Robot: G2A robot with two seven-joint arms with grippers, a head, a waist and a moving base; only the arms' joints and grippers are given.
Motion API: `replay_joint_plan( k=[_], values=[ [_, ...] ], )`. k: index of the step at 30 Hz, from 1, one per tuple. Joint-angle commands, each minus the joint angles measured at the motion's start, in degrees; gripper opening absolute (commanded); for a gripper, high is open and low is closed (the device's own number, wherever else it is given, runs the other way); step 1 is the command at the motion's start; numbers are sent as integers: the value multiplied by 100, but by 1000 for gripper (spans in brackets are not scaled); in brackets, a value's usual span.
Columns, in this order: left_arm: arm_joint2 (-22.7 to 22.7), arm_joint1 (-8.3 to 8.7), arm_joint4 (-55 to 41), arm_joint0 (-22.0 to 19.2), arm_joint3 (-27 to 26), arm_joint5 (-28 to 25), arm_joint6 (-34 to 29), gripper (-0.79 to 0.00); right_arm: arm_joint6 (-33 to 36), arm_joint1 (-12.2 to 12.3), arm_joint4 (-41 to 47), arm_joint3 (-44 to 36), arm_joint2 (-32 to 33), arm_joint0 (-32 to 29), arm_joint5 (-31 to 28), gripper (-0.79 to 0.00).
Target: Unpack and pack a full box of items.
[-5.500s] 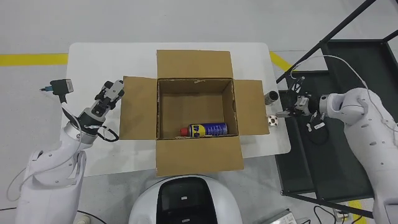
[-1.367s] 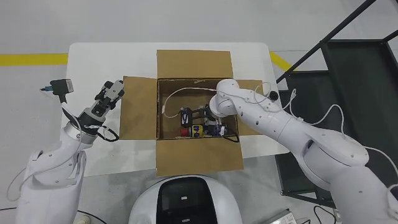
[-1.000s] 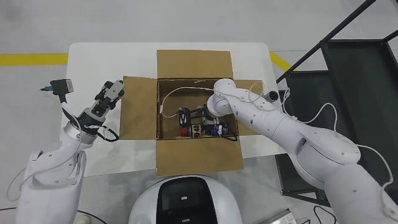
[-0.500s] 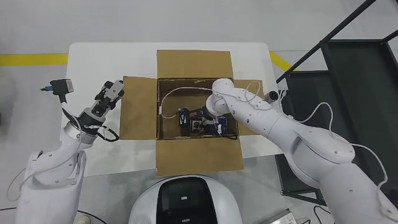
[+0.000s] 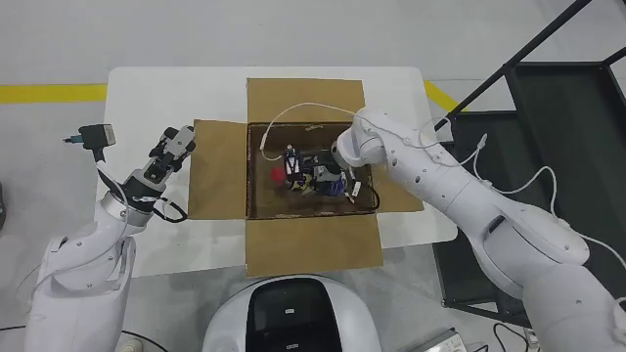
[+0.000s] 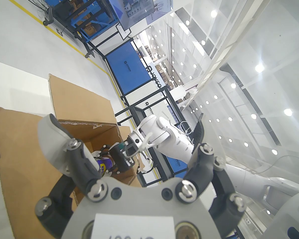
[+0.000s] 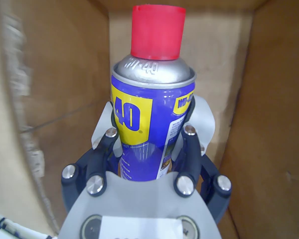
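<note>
An open cardboard box (image 5: 305, 98) stands in the middle of the white table. My right gripper (image 5: 311, 172) is inside it, shut on a blue and yellow spray can (image 5: 295, 172) with a red cap (image 5: 277, 169). In the right wrist view the can (image 7: 152, 115) sits between the right gripper's (image 7: 153, 123) fingers, cap (image 7: 157, 32) pointing at a box wall (image 7: 264, 100). My left gripper (image 5: 176, 144) hangs over the table just left of the box's left flap, open with nothing in it. The left wrist view shows the left gripper (image 6: 124, 130), the box (image 6: 27, 150) and the held can (image 6: 103, 164).
A black metal rack (image 5: 548, 156) stands close to the table's right edge. A small grey device (image 5: 98, 137) sits off the table's near side, toward the right. The box's four flaps lie folded outward. Bare table (image 5: 166, 98) shows behind and left of the box.
My right arm came from beside the rack into the box and shut on the can lying along the near wall. It has since lifted the can toward the box's middle. The left arm kept still.
</note>
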Motion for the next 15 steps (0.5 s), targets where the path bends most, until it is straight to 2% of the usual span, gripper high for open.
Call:
replay_joint_plan(
  k=[1,9,11,15],
  values=[
    [0,0,0,0,0,0,1,0,-404,219,-27,-326,383,-244,-75,-785],
    [0,0,0,0,0,0,1,0,-1855,997,-437,-1832,1762,-1484,-75,-785],
    [0,0,0,0,0,0,1,0,-2346,1174,-790,-2189,2213,-1895,-75,-785],
    [0,0,0,0,0,0,1,0,-3283,1420,-1341,-2473,2967,-2764,-65,-785]
  ],
)
